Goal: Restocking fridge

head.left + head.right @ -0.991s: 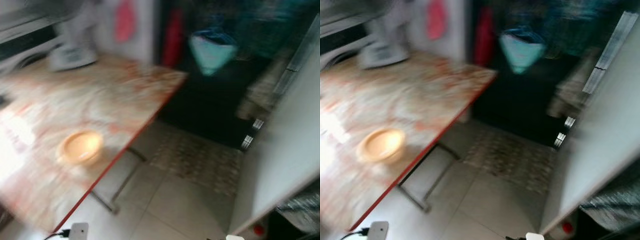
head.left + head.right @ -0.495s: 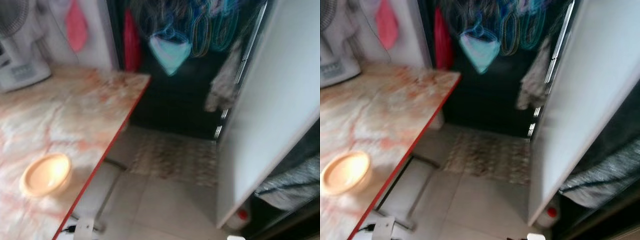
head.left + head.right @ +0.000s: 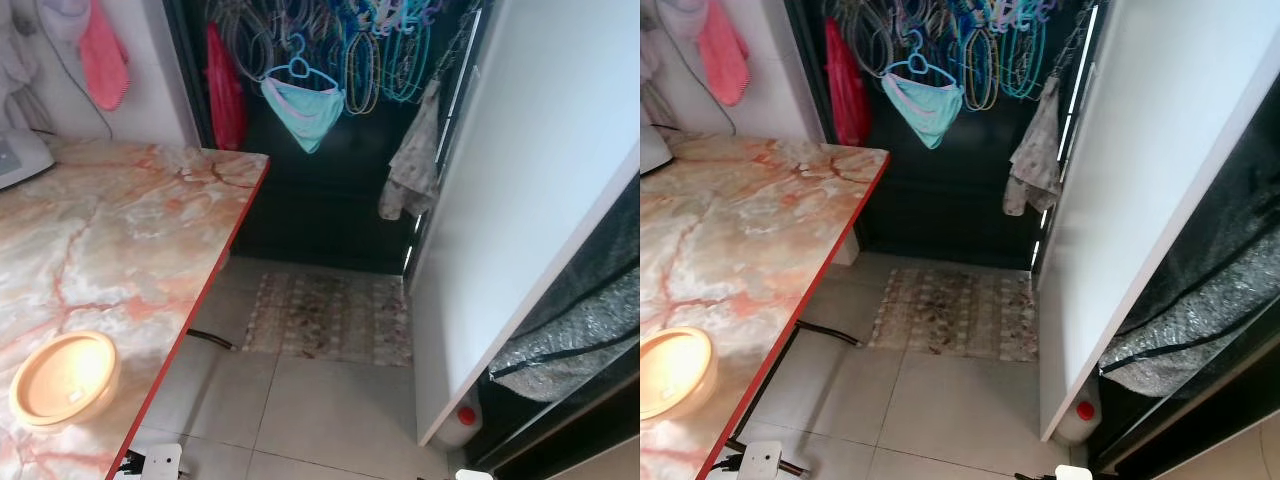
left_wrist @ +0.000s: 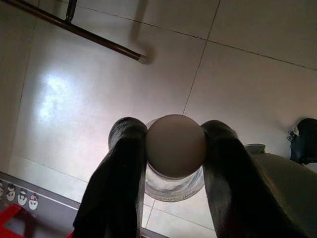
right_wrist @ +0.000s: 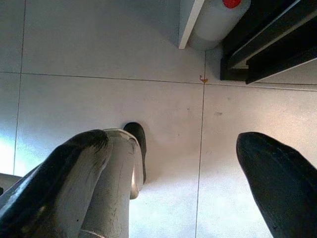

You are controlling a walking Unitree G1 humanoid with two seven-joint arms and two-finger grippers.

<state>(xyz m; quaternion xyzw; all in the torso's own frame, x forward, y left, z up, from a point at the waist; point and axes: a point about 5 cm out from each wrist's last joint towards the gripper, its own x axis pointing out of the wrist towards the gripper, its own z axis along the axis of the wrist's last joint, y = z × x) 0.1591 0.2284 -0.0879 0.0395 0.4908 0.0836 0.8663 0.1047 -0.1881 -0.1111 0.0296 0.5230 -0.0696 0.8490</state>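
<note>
My left gripper (image 4: 176, 134) hangs low over the tiled floor, shut on a clear glass jar (image 4: 174, 184) with a pale round lid (image 4: 176, 146); the two black fingers (image 4: 124, 163) press the lid from either side. Above the floor tiles my right gripper (image 5: 173, 144) is open with nothing between its fingers. A tall white door (image 3: 520, 200) stands open on the right. Beside it is a dark space holding a silvery quilted bag (image 3: 580, 330).
A marble-patterned table (image 3: 120, 240) with a red edge is on the left, carrying a tan bowl (image 3: 65, 378). A patterned rug (image 3: 325, 318) lies ahead below hangers and a teal garment (image 3: 300, 105). A red-capped bottle (image 3: 463, 420) stands at the door's foot. My white left wrist camera shows by the table.
The camera has swung to the right and the blur has cleared. Table and bowl slid towards the left of the picture; the white door now stands larger on the right.
</note>
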